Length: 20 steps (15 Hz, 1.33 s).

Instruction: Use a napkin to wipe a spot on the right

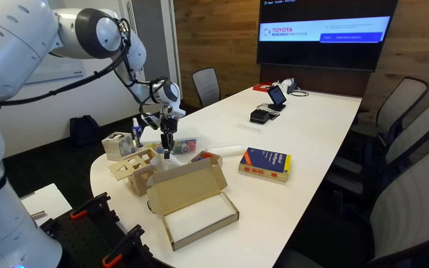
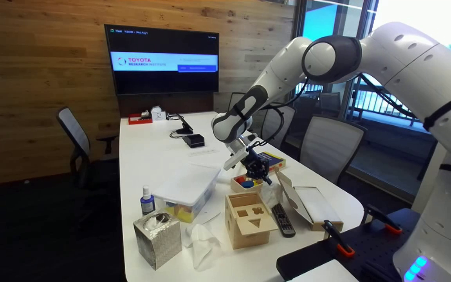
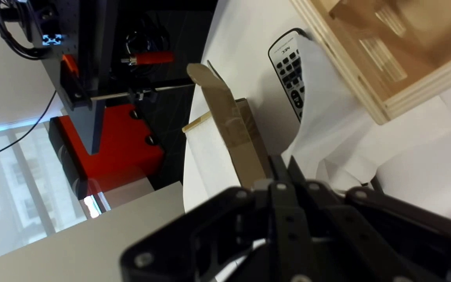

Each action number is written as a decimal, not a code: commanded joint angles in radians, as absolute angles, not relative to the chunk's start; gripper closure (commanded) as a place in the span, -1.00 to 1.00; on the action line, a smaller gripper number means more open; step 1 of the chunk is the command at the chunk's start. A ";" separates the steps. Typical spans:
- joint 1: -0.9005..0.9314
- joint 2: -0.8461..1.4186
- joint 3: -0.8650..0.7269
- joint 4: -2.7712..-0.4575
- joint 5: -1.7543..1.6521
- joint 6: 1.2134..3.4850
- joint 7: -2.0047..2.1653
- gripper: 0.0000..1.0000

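One napkin [image 3: 327, 117] to work with, and the gripper [image 3: 286, 161] looks closed on it: thin paper, but in the wrist view its edge runs right in between the tips. I'd guess the step in hand is the wipe, or lining up for it. Can't make out the spot itself, or whether the paper touches the counter [image 1: 270, 216].

Tight slot, btw. In an exterior view the napkin is just below the gripper, the remote [image 2: 283, 221] pokes out toward 5 o'clock, the wooden box [image 2: 251, 239] is at 7, the cardboard box [image 2: 300, 205] between 3 and 4. So I'd do short overlapping strokes along the slot, about 11 to 5, rather than across it into the boxes. Press lightly, with a bunched bit under the tips so paper rubs and not bare fingers; push hard and tissue this thin probably tears or slips out. If the spot's under the remote, that needs nudging aside first.

As for which way it points: it's floppy, so the axis is loose, but in the wrist view the long way runs roughly 12 to 6, narrow corner up at 12 covering part of the remote, wide crumpled end down by the gripper.
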<state>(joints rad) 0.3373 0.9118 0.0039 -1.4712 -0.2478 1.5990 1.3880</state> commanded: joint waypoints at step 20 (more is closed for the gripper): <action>0.191 1.198 0.024 -1.288 0.084 1.358 1.029 0.99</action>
<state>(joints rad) 0.2158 1.1707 0.0071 -1.3155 0.0250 1.4309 1.0805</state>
